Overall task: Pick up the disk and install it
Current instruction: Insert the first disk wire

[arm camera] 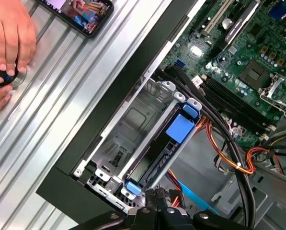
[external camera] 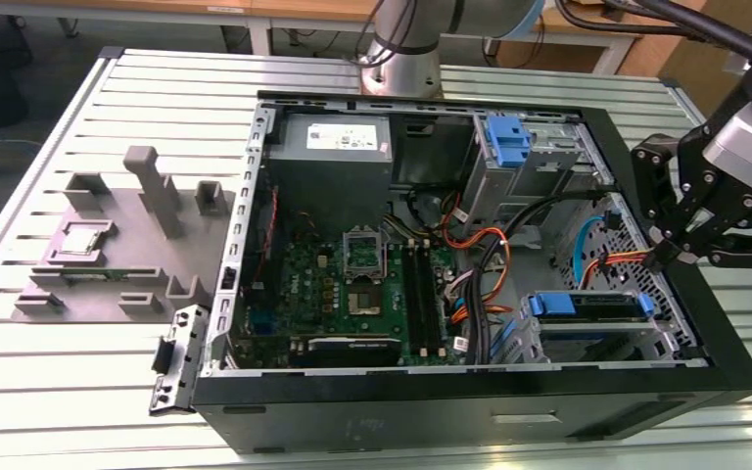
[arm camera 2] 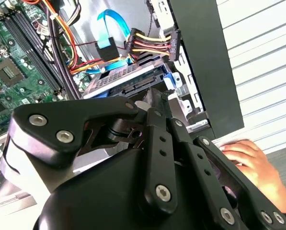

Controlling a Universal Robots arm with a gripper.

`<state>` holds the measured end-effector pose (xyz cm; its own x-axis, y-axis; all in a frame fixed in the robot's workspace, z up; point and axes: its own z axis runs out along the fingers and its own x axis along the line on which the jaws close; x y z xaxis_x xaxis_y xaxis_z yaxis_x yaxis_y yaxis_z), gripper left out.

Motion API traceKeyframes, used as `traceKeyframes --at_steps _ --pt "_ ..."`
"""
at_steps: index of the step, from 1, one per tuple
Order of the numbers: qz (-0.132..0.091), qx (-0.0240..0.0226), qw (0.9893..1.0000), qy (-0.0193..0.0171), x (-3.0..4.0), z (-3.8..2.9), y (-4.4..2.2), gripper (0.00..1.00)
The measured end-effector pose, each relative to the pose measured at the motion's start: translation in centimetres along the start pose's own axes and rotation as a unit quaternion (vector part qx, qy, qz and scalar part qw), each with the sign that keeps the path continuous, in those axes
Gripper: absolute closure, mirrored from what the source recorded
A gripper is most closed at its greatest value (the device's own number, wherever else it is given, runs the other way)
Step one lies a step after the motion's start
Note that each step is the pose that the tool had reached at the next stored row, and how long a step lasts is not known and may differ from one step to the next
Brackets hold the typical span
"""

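Note:
The disk (external camera: pixel 591 309) sits edge-up in the drive bay at the open computer case's corner, at the exterior view's lower right, with its blue carrier tab showing. In the first wrist view the disk (arm camera: pixel 152 163) stands between the bay's metal rails. In the second wrist view the disk (arm camera 2: pixel 133 82) lies just beyond the fingers. My gripper (external camera: pixel 674 257) hovers over the case's right wall, a little above the disk's end, fingers together and empty. The gripper (arm camera: pixel 154 199) points down at the bay, and in the second wrist view the gripper (arm camera 2: pixel 150 98) covers part of the bay.
A lone blue bracket (external camera: pixel 507 137) sits in the upper cage. Orange, yellow and blue cables (external camera: pixel 586 245) run beside the bay. A motherboard (external camera: pixel 350 284) fills the case floor. A grey fixture (external camera: pixel 115 235) stands on the slatted table. A person's hand (arm camera: pixel 8 33) rests outside the case by a phone (arm camera: pixel 80 14).

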<state>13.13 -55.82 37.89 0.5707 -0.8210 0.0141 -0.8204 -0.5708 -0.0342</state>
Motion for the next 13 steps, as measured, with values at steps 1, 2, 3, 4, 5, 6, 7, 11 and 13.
traceKeyframes --at_steps 1,2,3,4,5,6,7,11,13 --pt "0.0 -0.0005 1.0 0.0008 0.0 0.01 -0.12 0.9" --pt "0.0 -0.0008 1.0 0.0017 -0.03 0.01 -0.24 0.9" --pt "0.0 -0.0001 1.0 0.0029 -0.07 0.02 -0.29 0.9" --pt "0.0 0.0033 1.0 0.0057 -0.12 0.02 -0.33 0.9" --pt "-0.002 0.0087 0.9999 0.0093 -0.15 0.02 -0.35 0.9" --pt "-0.004 0.0139 0.9998 0.013 -0.16 0.02 -0.36 0.9" --pt "-0.007 0.0191 0.9997 0.0163 -0.17 0.04 -0.35 0.9" --pt "-0.025 0.0282 0.9991 0.0214 -0.2 0.16 -0.39 0.9" --pt "-0.041 0.029 0.9985 0.0204 -0.2 0.28 -0.38 0.9"
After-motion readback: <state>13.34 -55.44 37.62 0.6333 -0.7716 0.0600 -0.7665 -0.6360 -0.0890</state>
